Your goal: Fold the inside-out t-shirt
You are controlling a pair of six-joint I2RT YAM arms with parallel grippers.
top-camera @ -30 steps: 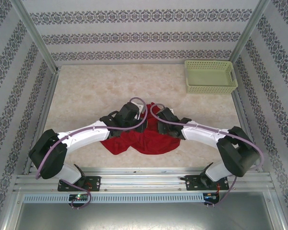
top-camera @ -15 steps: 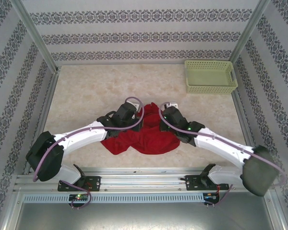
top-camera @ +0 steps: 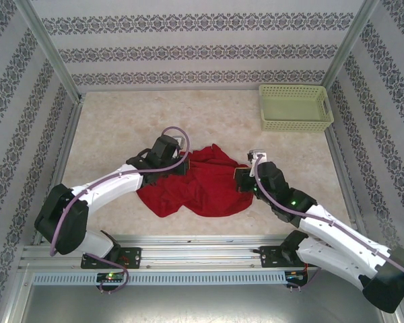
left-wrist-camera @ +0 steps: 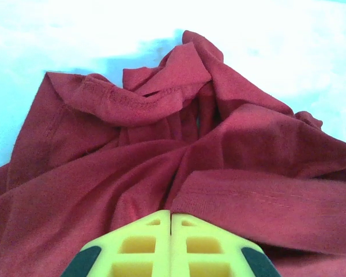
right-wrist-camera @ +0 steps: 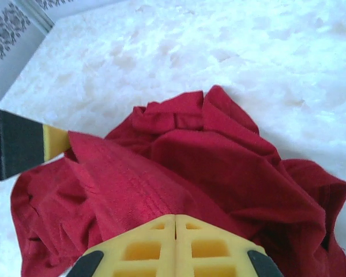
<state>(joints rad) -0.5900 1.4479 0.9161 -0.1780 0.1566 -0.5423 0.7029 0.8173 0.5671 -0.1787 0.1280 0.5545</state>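
Top external shows t-shirt [top-camera: 203, 185] on marbled table [top-camera: 121, 121] between patterned walls [top-camera: 202, 50].

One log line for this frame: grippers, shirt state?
left gripper: shut on t-shirt | right gripper: shut on t-shirt | t-shirt: crumpled on table, unfolded | basket: far right corner, apart from t-shirt

one red t-shirt [top-camera: 205, 187], one green basket [top-camera: 295, 124], two robot arms [top-camera: 114, 184]

Forearms: left runs toward 2 o'clock, right toward 10 o'clock. Jaws of left gripper [top-camera: 184, 166] and right gripper [top-camera: 242, 179] pressed together, each pinching the inside-out t-shirt [top-camera: 203, 190].
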